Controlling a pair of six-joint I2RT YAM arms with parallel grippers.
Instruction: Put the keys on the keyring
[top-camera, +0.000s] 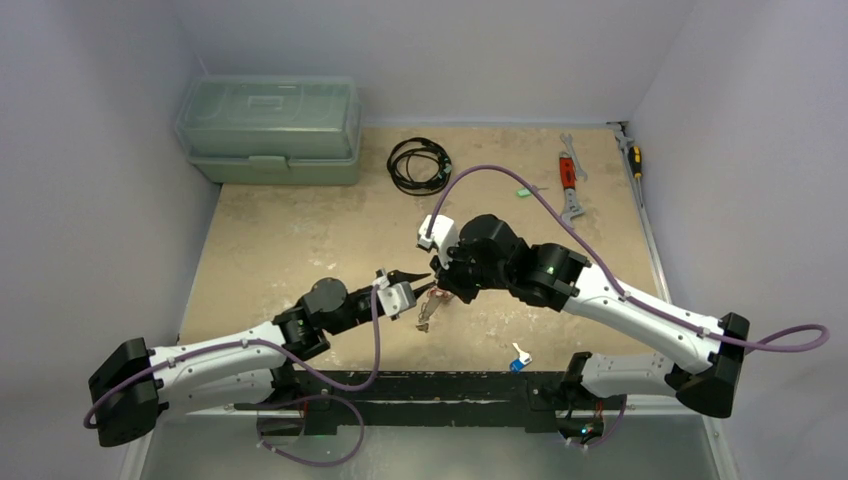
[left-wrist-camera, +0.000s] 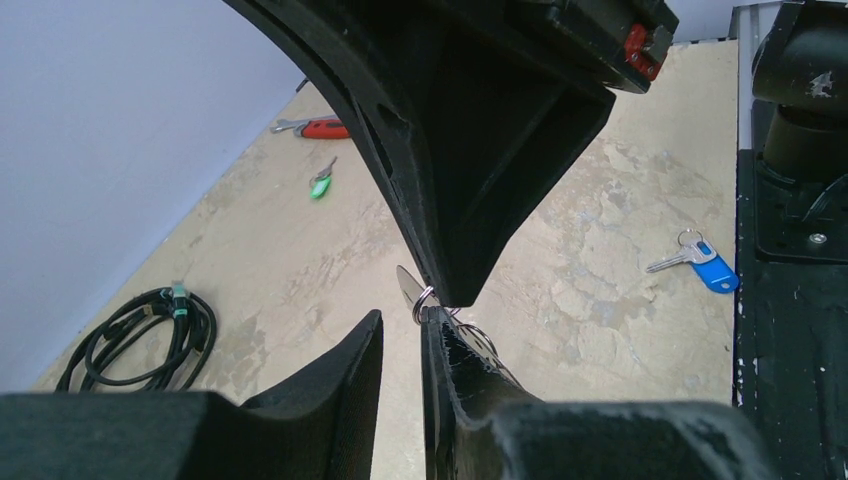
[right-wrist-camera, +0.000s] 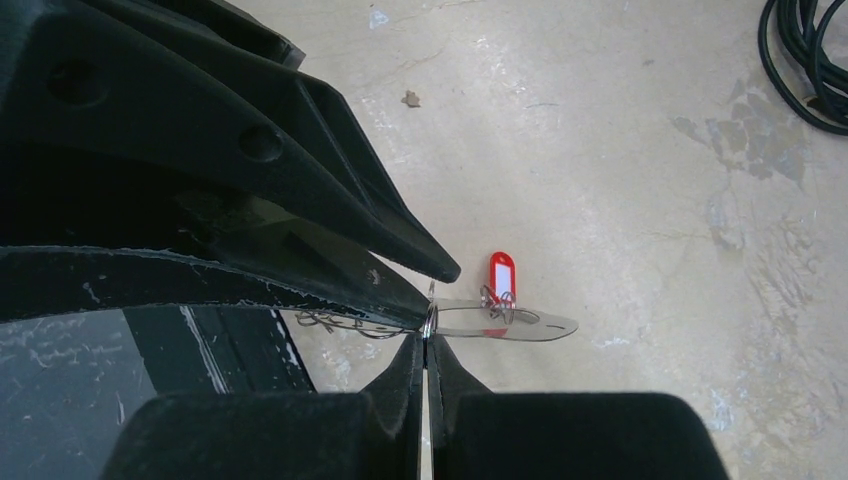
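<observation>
Left gripper: fingers slightly parted at the thin silvery wire keyring; grip unclear.
Right gripper: pinching keyring, red-tagged silver key just beside jaws.
Progress: seemingly midway; blue-tagged key and green-tagged key lie well apart from keyring.

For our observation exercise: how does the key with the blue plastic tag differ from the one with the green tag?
The silver key with the blue plastic tag lies beside the black base rail at the near edge; the key with the green plastic tag lies far across, near the red-handled wrench. Their tags differ, blue against green. Both lie loose on the beige tabletop, held by nothing.
</observation>
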